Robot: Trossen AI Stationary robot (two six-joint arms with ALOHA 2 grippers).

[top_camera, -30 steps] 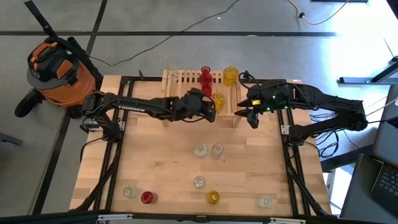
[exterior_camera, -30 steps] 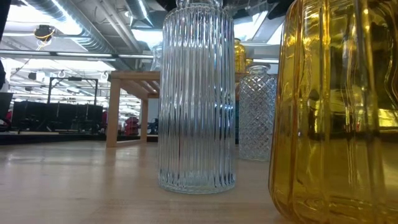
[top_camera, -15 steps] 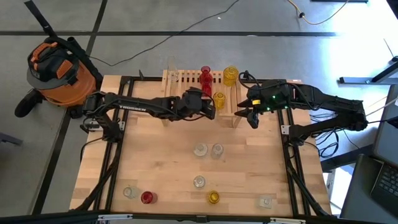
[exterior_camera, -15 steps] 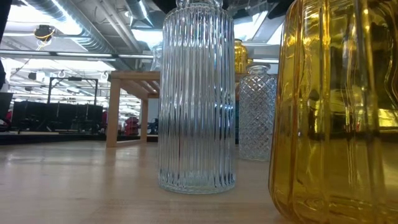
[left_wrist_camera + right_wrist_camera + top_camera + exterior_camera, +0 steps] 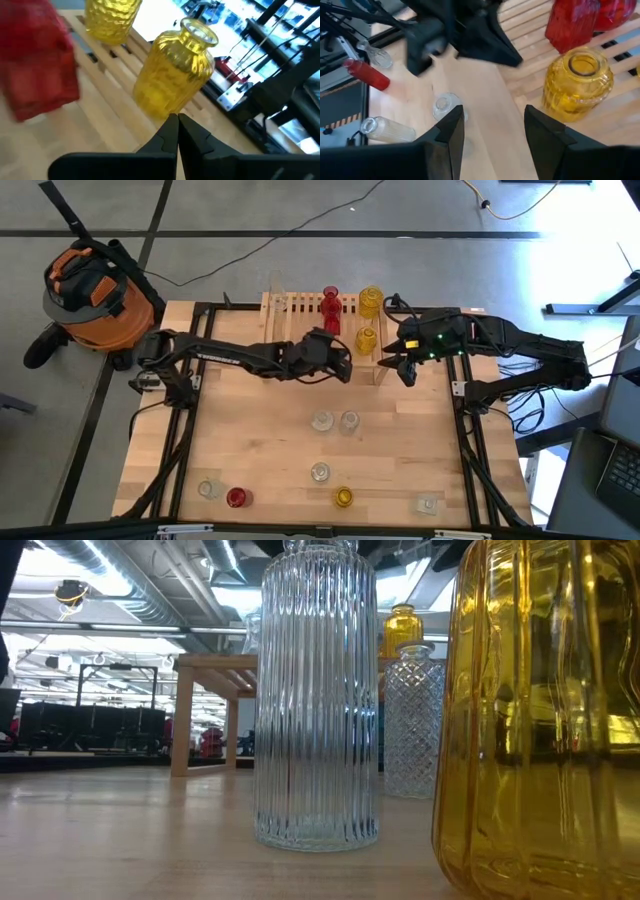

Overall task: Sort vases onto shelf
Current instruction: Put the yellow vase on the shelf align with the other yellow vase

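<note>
Glass yellow vase (image 5: 175, 75) on shelf (image 5: 290, 307): fragile, slippery; grasp neck. Left gripper (image 5: 177, 131) closed, empty; right gripper (image 5: 492, 125) partly open.

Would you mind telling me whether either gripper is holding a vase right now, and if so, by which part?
Nothing is held. The left gripper is shut and empty, just short of the yellow vase standing on the shelf. The right gripper is open and empty.
</note>
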